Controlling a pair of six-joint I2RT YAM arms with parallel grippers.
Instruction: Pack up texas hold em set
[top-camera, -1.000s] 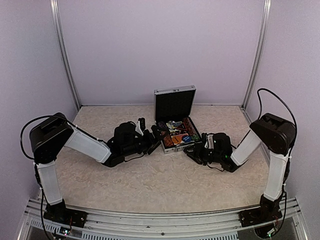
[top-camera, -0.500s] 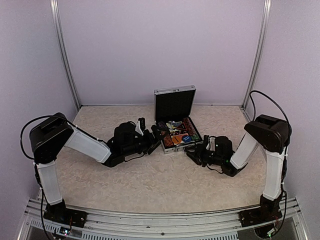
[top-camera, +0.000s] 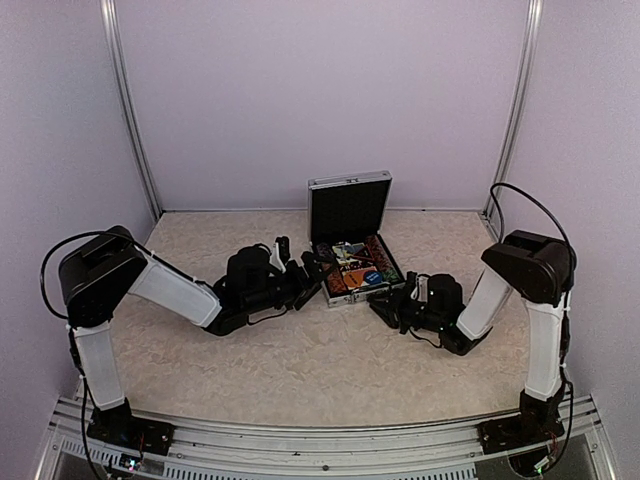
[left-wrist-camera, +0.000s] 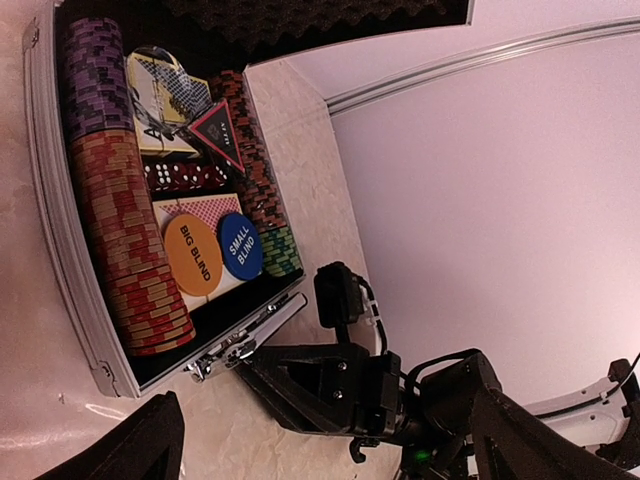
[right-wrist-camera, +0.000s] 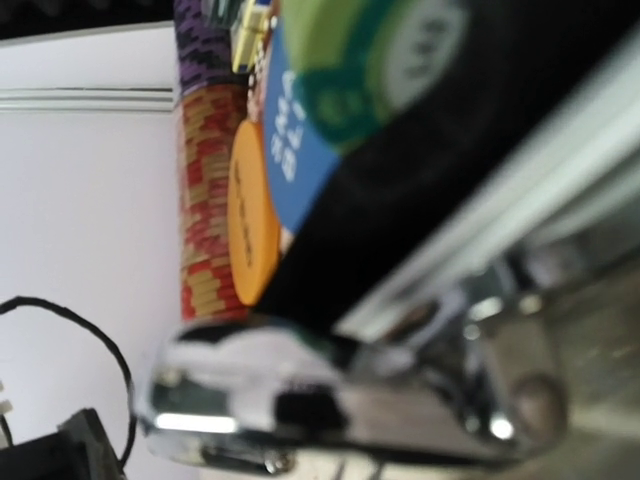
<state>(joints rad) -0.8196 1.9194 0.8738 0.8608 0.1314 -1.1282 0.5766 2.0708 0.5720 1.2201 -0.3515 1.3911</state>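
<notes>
The texas hold em set is a silver briefcase (top-camera: 348, 183) standing open mid-table, lid upright. In the left wrist view its rim (left-wrist-camera: 60, 250) frames rows of red chips (left-wrist-camera: 125, 230), a card deck (left-wrist-camera: 160, 90), a dark triangular marker (left-wrist-camera: 220, 130), an orange disc (left-wrist-camera: 192, 253) and a blue disc (left-wrist-camera: 240, 246). My left gripper (top-camera: 303, 262) is open at the case's left side, holding nothing. My right gripper (top-camera: 385, 303) has its tips at the chrome handle (left-wrist-camera: 255, 335) on the case's front. That handle (right-wrist-camera: 330, 400) fills the blurred right wrist view, where my fingers do not show.
Lilac walls and aluminium posts (top-camera: 128, 110) close in the marbled table (top-camera: 300, 370) on three sides. A black cable (top-camera: 520, 195) loops over the right arm. Both forearms lie low on the table, either side of the case.
The right arm's elbow has swung left and its gripper has slid slightly nearer along the case's front at the handle. The left arm and the case have not moved.
</notes>
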